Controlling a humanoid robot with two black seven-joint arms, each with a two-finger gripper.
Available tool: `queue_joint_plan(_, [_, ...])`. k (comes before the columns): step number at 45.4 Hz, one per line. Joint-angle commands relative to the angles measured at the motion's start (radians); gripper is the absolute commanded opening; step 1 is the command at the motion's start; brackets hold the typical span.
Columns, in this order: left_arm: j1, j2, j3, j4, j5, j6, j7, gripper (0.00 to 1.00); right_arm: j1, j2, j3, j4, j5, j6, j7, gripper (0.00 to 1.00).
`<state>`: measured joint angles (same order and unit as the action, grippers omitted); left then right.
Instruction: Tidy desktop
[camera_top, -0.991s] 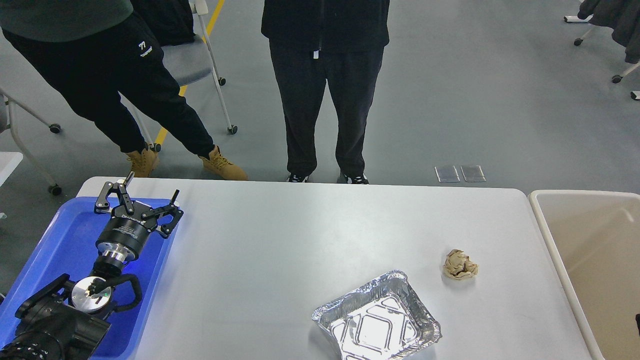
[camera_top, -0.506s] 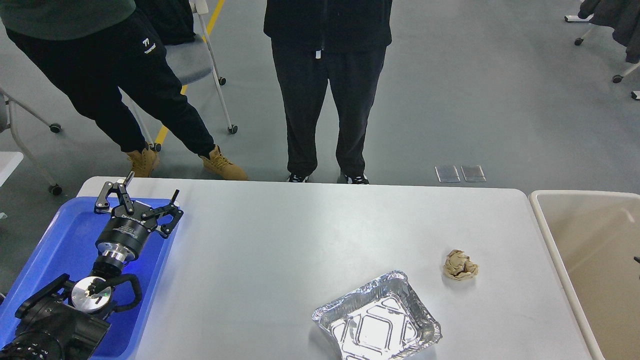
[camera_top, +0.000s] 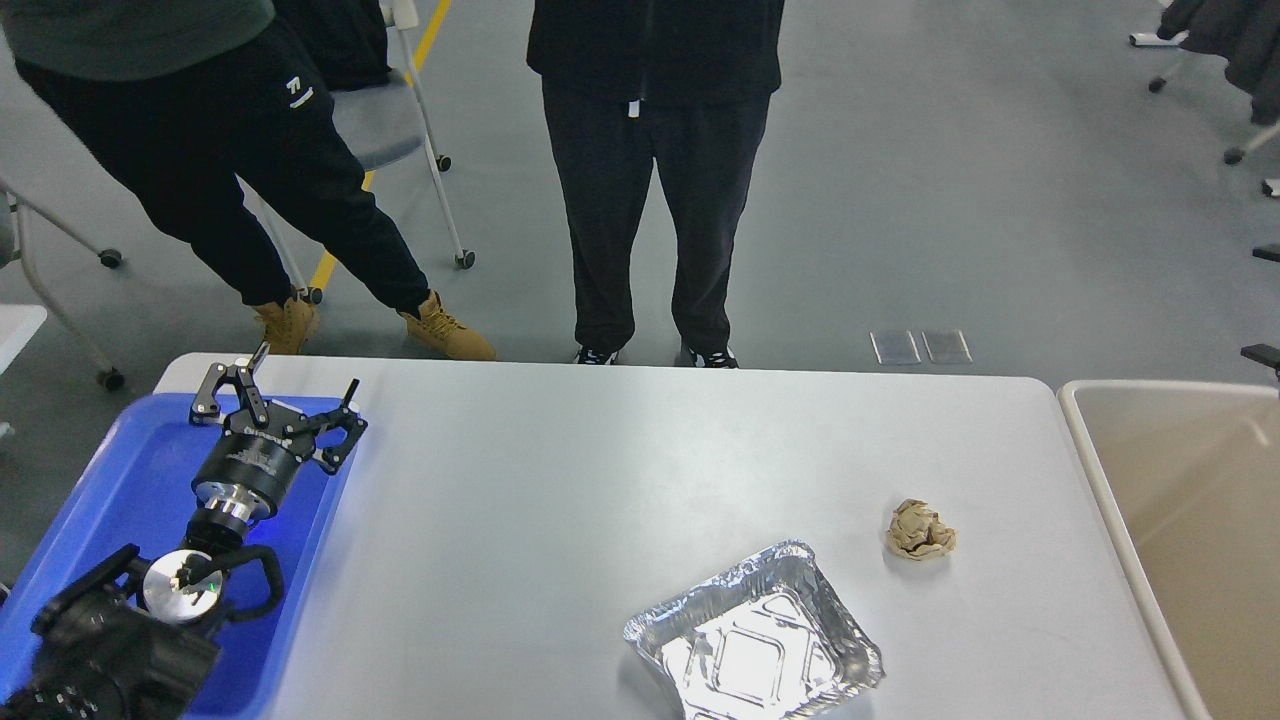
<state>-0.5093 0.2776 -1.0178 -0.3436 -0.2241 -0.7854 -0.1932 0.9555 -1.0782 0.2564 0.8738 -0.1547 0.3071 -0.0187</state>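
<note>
The white desktop (camera_top: 560, 480) fills the lower view. On it lie a crumpled brown paper ball (camera_top: 920, 530) at the right and an empty foil tray (camera_top: 755, 650) near the front edge. My left gripper (camera_top: 283, 388) is open and empty, over the far end of the blue tray (camera_top: 130, 470). Of my right gripper (camera_top: 1262, 302) only two dark fingertips (camera_top: 1260, 352) show at the right edge, set apart, above the far rim of the beige bin (camera_top: 1100, 480). They hold nothing that I can see.
The beige bin stands against the desktop's right end. The blue tray lies on the left end under my left arm. Two people stand at the far edge, one at the centre (camera_top: 650, 180) and one at the left (camera_top: 220, 150). A wheeled chair (camera_top: 400, 130) is behind them.
The right gripper's tips have risen along the right edge from low beside the bin to above its far rim. The left arm, paper ball and foil tray have not moved.
</note>
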Motion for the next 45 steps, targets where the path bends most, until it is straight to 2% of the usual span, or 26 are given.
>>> queue_joint_plan(1, [0.000,0.000,0.001,0.000,0.002,0.000,0.001,1.00,0.228,-0.146,-0.120,0.269,-0.285,0.026,-0.026,1.00])
queue_joint_plan(12, [0.000,0.000,0.001,0.000,0.002,0.000,0.001,1.00,0.609,-0.091,-0.603,0.329,-0.397,0.052,-0.017,1.00])
queue_joint_plan(16, [0.000,0.000,0.001,0.000,0.002,0.000,0.001,1.00,0.762,-0.023,-0.803,0.341,-0.428,0.052,-0.013,1.00])
queue_joint_plan(17, [0.000,0.000,0.001,0.000,0.002,0.000,0.001,1.00,0.832,0.016,-0.903,0.353,-0.439,0.052,-0.013,1.00])
queue_joint_plan(27, [0.000,0.000,0.001,0.000,0.002,0.000,0.001,1.00,1.141,0.274,-1.296,0.428,-0.451,0.052,-0.009,1.00])
queue_joint_plan(30, [0.000,0.000,0.001,0.000,0.002,0.000,0.001,1.00,1.218,0.365,-1.371,0.444,-0.450,0.053,0.011,1.00])
queue_joint_plan(33, [0.000,0.000,0.001,0.000,0.002,0.000,0.001,1.00,1.264,0.447,-1.424,0.448,-0.450,0.064,0.049,1.00])
queue_joint_plan(36, [0.000,0.000,0.001,0.000,0.002,0.000,0.001,1.00,1.304,0.521,-1.462,0.453,-0.450,0.108,0.080,1.00])
queue_joint_plan(45, [0.000,0.000,0.001,0.000,0.002,0.000,0.001,1.00,1.370,0.641,-1.479,0.482,-0.450,0.260,0.088,1.00])
